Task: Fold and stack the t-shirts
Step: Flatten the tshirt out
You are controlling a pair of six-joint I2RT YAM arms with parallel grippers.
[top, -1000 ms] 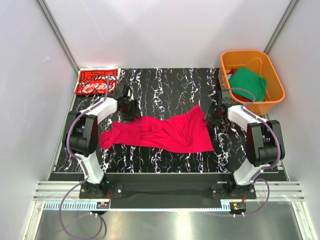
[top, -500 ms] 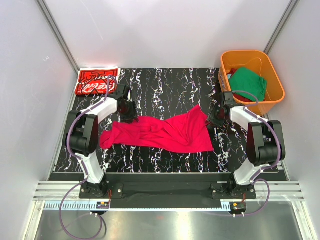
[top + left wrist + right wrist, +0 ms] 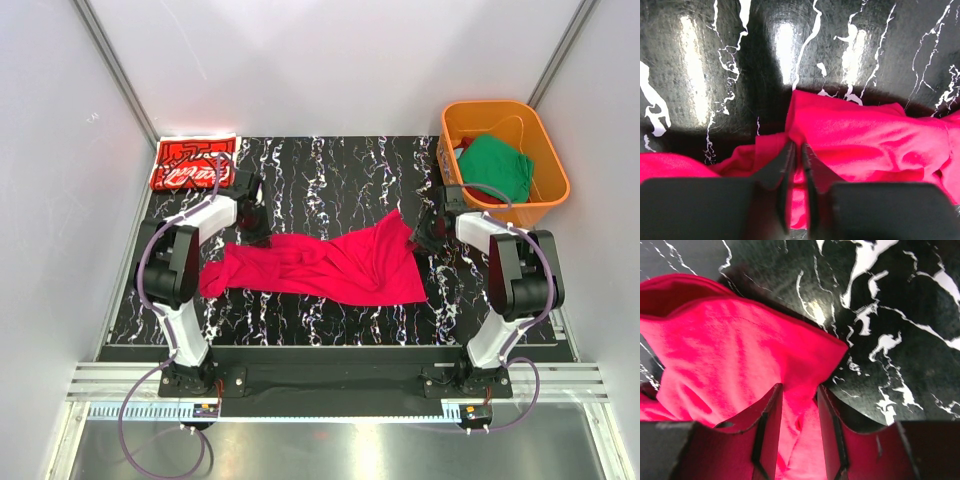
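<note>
The plain crimson-red t-shirt (image 3: 320, 265) lies crumpled and spread across the middle of the table. My left gripper (image 3: 256, 226) is at its back left edge; in the left wrist view the gripper (image 3: 796, 146) is shut on a raised fold of the crimson cloth (image 3: 865, 135). My right gripper (image 3: 424, 236) is at the shirt's back right corner; in the right wrist view the gripper (image 3: 799, 390) is open, with its jaws either side of the crimson cloth (image 3: 730, 345). The red t-shirt with white line print (image 3: 193, 162) lies folded at the back left. The green t-shirt (image 3: 496, 166) is in the orange tub (image 3: 548, 160).
The orange tub stands at the back right, just behind the right arm. White walls close in the black marbled table (image 3: 330, 170) on three sides. The arm bases are on a rail at the near edge.
Both grippers have come down slightly at the crimson shirt's back edge. The shirt itself lies much as before.
</note>
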